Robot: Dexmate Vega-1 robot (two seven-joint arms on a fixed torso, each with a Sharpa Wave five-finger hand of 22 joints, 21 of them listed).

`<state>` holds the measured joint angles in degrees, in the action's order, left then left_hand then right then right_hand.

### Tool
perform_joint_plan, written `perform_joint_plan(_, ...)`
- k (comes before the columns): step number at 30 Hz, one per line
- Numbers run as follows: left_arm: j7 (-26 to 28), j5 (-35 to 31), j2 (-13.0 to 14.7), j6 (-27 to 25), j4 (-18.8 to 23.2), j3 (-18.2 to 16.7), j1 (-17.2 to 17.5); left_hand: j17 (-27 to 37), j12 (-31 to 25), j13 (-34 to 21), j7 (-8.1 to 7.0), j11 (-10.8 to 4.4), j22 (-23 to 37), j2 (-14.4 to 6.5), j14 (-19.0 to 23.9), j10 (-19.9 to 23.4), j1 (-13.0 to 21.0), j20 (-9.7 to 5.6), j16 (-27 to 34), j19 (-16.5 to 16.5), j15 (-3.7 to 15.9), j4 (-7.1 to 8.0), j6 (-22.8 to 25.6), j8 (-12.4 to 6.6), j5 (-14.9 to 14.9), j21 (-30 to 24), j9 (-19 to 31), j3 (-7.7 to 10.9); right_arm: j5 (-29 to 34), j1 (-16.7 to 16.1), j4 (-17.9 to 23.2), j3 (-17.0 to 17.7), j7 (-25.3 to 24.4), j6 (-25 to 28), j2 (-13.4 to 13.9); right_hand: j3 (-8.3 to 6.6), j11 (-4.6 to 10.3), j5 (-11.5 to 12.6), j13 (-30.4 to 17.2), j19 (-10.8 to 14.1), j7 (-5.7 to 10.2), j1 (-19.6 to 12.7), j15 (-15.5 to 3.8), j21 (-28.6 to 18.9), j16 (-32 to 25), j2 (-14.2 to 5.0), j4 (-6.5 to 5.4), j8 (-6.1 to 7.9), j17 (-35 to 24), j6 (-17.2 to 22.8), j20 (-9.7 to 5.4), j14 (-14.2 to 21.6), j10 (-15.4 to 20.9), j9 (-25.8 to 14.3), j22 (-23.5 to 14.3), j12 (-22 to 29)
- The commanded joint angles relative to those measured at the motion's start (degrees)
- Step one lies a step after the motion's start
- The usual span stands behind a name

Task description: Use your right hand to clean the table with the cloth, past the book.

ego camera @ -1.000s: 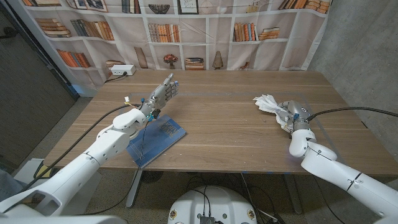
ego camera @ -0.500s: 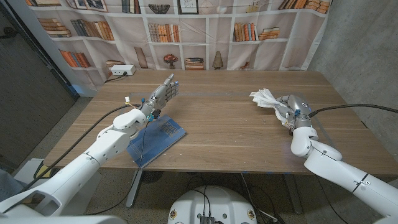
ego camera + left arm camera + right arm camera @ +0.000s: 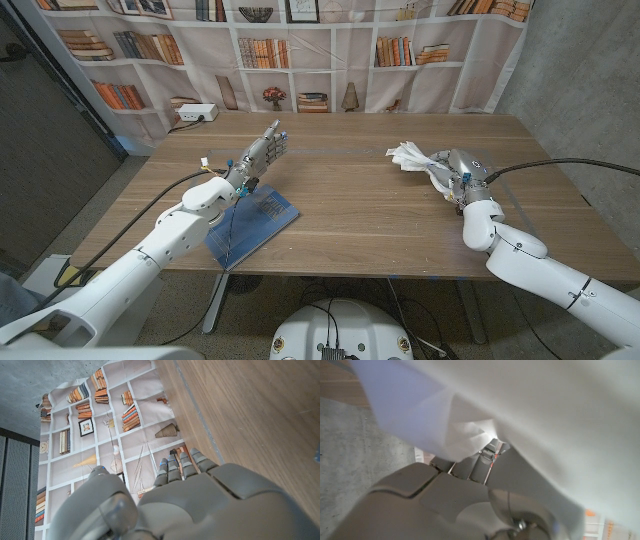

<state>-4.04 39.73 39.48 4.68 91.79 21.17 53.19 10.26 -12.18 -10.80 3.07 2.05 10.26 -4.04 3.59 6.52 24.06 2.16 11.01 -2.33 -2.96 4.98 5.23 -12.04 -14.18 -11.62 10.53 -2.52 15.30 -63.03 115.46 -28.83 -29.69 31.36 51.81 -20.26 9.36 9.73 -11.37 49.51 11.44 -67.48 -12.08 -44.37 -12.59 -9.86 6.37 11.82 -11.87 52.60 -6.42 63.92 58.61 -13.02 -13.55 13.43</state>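
My right hand (image 3: pixel 458 171) holds a crumpled white cloth (image 3: pixel 412 158) above the right part of the wooden table (image 3: pixel 360 210). The cloth trails toward the table's middle, ahead of the hand. In the right wrist view the white cloth (image 3: pixel 520 415) drapes over my right hand (image 3: pixel 445 500). A blue book (image 3: pixel 252 226) lies near the front left edge. My left hand (image 3: pixel 262 151) is raised above the table behind the book, fingers straight and together, holding nothing. The left wrist view has my left hand (image 3: pixel 185 495) against the bookshelf-print backdrop.
A white power strip (image 3: pixel 196 114) sits at the table's back left corner. A bookshelf-print backdrop (image 3: pixel 300 50) hangs behind the table. A cable (image 3: pixel 560 165) runs from my right arm over the right side of the table.
My right hand has lifted the cloth and carried it leftward above the table, toward the middle. The left hand and the book have stayed put.
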Motion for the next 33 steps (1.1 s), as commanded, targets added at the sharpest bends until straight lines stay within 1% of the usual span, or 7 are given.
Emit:
perform_joint_plan(1, -0.10, -0.29, 0.14, 0.16, 0.61, 0.14, 0.03, 0.33, 0.11, -0.13, -0.08, -0.14, 0.19, -0.19, 0.42, 0.47, -0.06, 0.38, -0.03, 0.04, 0.06, 0.16, 0.25, 0.12, 0.21, 0.05, 0.29, -0.25, 1.28, 1.46, -1.19, -2.08, 3.22, -8.10, -0.82, -0.89, 0.14, 0.45, -0.29, -2.20, -0.45, 1.32, -1.16, -0.15, 0.70, 0.26, -0.76, -0.03, -0.13, 0.12, -6.12, -2.09, 1.50, -0.26, 0.56, -0.14)
perform_joint_plan(8, -0.25, -0.94, 0.83, -0.46, 1.51, 0.38, -0.44, 0.33, 0.12, -0.14, 0.03, -0.13, 0.19, -0.25, 0.48, 0.53, 0.00, 0.33, -0.02, 0.02, 0.05, 0.15, 0.32, 0.14, 0.26, 0.04, 0.30, -0.29, 2.21, 2.31, -1.65, -3.39, 7.52, -9.97, -0.57, -1.16, -0.60, 0.76, -0.31, -2.75, -1.68, 1.31, -1.15, -0.29, 0.57, 0.11, -0.62, 0.17, -0.26, 0.54, -6.20, -2.39, 1.69, -0.30, 0.86, -0.15)
perform_joint_plan(10, -0.24, -0.99, 0.91, -0.66, 1.56, 0.40, -0.60, 0.33, 0.11, -0.14, 0.04, -0.17, 0.19, -0.26, 0.48, 0.55, 0.01, 0.33, -0.02, 0.02, 0.04, 0.15, 0.35, 0.14, 0.27, 0.03, 0.30, -0.29, 2.61, 2.55, -1.84, -3.80, 8.44, -10.17, -0.67, -1.20, -0.68, 0.91, -0.31, -2.88, -1.59, 1.37, -1.11, -0.34, 0.58, 0.22, -0.55, 0.28, -0.28, 0.83, -6.16, -2.55, 2.18, -0.30, 0.97, 0.01)
perform_joint_plan(13, -0.73, -1.29, 1.11, -1.19, 1.36, 0.74, -1.35, 0.33, 0.11, -0.14, 0.10, -0.22, 0.19, -0.28, 0.49, 0.60, 0.03, 0.34, -0.02, 0.01, 0.05, 0.15, 0.40, 0.14, 0.29, 0.03, 0.30, -0.31, 2.75, 2.50, -2.23, -4.01, 8.87, -11.09, -1.12, -1.02, 0.46, 1.59, -0.24, -3.03, -0.60, 2.11, -1.27, -0.80, 0.42, 1.07, -0.21, 0.78, -0.32, 2.59, -6.08, -2.75, 4.00, -0.20, 1.41, 0.51)
perform_joint_plan(16, -1.36, -1.69, 1.11, -1.50, 1.04, 1.24, -2.20, 0.33, 0.13, -0.14, 0.09, -0.19, 0.19, -0.31, 0.50, 0.57, 0.05, 0.30, -0.02, -0.02, 0.09, 0.15, 0.45, 0.13, 0.31, 0.01, 0.30, -0.33, 3.65, 2.95, -2.22, -4.64, 10.09, -10.48, -1.38, -0.93, 0.77, 1.81, -0.17, -2.92, -0.41, 2.19, -1.39, -1.12, 0.32, 1.53, 0.20, 0.86, -0.32, 3.09, -6.06, -2.67, 4.45, -0.14, 1.53, 0.56)
perform_joint_plan(24, -2.93, -1.61, 0.13, -1.08, -0.97, 1.91, -3.77, 0.33, 0.16, -0.14, 0.03, -0.11, 0.19, -0.36, 0.53, 0.59, 0.10, 0.28, -0.02, -0.02, 0.09, 0.15, 0.39, 0.20, 0.36, 0.01, 0.31, -0.38, 5.29, 4.03, -3.78, -6.65, 12.13, -8.95, -3.25, -0.75, 0.72, 1.97, -0.14, -3.02, -0.44, 2.49, -1.29, -1.47, 0.34, 1.93, 0.55, 0.81, -0.30, 3.50, -6.06, -2.85, 4.53, -0.07, 1.69, 0.43)
perform_joint_plan(33, -3.33, -1.76, 0.46, -0.86, -0.95, 1.66, -4.24, 0.33, 0.16, -0.15, 0.06, -0.16, 0.19, -0.43, 0.57, 0.67, 0.17, 0.29, -0.02, -0.01, 0.08, 0.15, 0.53, 0.20, 0.42, 0.01, 0.31, -0.43, 6.58, 6.10, -6.66, -9.20, 14.86, -6.32, -5.09, -0.75, 0.50, 2.02, -0.17, -3.60, -0.36, 2.76, -1.25, -1.63, 0.51, 1.80, 0.72, 0.52, -0.25, 3.22, -6.13, -3.49, 4.00, -0.04, 1.88, 0.09)
